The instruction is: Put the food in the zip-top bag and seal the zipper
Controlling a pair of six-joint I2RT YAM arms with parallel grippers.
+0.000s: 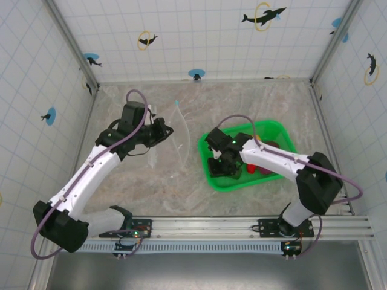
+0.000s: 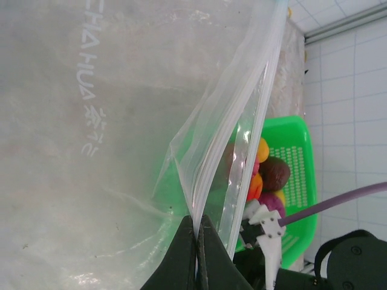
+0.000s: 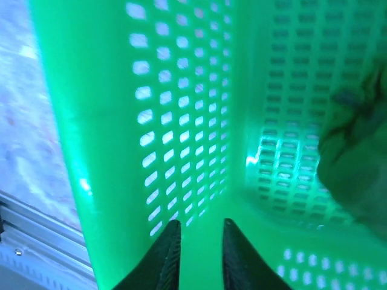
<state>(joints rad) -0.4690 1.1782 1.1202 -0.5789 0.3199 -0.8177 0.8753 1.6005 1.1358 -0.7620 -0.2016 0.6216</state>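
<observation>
The clear zip-top bag (image 1: 172,145) hangs from my left gripper above the table, left of the green basket. My left gripper (image 2: 197,222) is shut on its zipper strip (image 2: 242,90), which runs up and away from the fingertips; in the top view the strip (image 1: 181,124) ends in a pale-blue piece (image 1: 177,104). The food (image 2: 273,174), maroon, orange and magenta pieces, sits in the basket behind the bag's film, and shows red in the top view (image 1: 270,145). My right gripper (image 3: 198,232) stands open inside the basket near its wall, with nothing between the fingers. A blurred dark green piece (image 3: 357,163) lies to its right.
The green mesh basket (image 1: 266,124) sits right of centre with my right arm reaching into it; its perforated wall (image 3: 121,121) rises close on the left of the right fingers. Tiled walls enclose the marbled table (image 1: 254,99). A metal rail (image 1: 242,226) runs along the near edge.
</observation>
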